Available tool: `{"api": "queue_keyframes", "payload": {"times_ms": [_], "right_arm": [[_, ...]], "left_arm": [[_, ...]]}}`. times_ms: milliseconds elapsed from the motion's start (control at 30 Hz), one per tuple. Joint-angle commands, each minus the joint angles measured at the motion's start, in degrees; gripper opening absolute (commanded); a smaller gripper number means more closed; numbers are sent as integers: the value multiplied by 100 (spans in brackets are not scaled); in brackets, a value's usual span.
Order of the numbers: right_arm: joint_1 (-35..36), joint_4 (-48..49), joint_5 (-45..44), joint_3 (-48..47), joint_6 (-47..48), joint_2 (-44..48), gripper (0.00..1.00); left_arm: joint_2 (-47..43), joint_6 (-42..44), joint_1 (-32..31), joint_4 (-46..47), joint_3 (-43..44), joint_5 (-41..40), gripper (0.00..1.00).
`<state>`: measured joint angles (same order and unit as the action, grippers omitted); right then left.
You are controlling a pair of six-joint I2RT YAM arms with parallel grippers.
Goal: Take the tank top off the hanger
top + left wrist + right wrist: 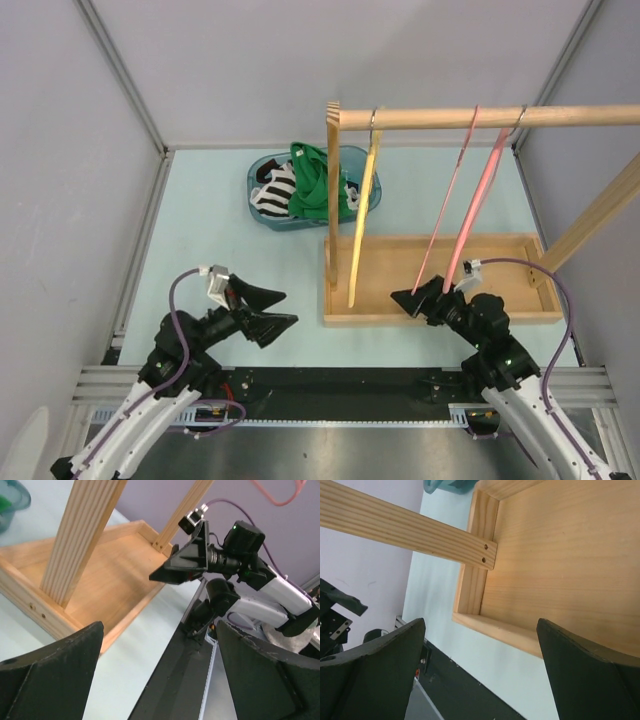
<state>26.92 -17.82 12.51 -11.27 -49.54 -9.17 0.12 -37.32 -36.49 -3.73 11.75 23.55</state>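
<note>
Both sets of fingers wide apart and holding nothing; hangers bare.

Left wrist view: my left fingers (60, 670) are spread wide, with only table and tray corner between them. Right fingers (375, 670) are just as wide over the wooden tray (510, 250), nothing gripped. From above, the left gripper (290, 307) hovers over the table (200, 220), just left of the tray's near corner. The right gripper (420, 298) is at the tray's near rim, by the lower end of the pink hanger (479, 200); I cannot tell whether they touch. The pink hanger and the yellow hanger (360, 220) hang from the rod (480, 117). The green tank top (305, 170) lies in the blue basket (280, 226) behind the rack, beside a striped garment (272, 195).
</note>
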Motion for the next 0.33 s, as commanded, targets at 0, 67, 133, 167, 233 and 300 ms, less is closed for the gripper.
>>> {"api": "queue_keyframes", "payload": {"times_ms": [0, 67, 133, 167, 233, 300], "right_arm": [[24, 1351, -135, 405, -73, 187, 100], [24, 1667, -92, 774, -170, 240, 100], [33, 2054, -82, 1098, -363, 231, 100], [24, 2159, -65, 1118, -416, 205, 100], [33, 2640, -21, 1494, -661, 170, 100], [50, 2688, -13, 1636, -846, 56, 100]], "left_arm": [[-584, -556, -34, 249, -594, 166, 100], [-478, -601, -25, 302, -787, 159, 99], [-748, -662, -25, 538, -1015, 168, 99], [-829, -689, -34, 609, -1086, 176, 99], [-689, -733, -34, 794, -1139, 255, 99], [-706, -977, -34, 1162, -1349, 369, 99]]}}
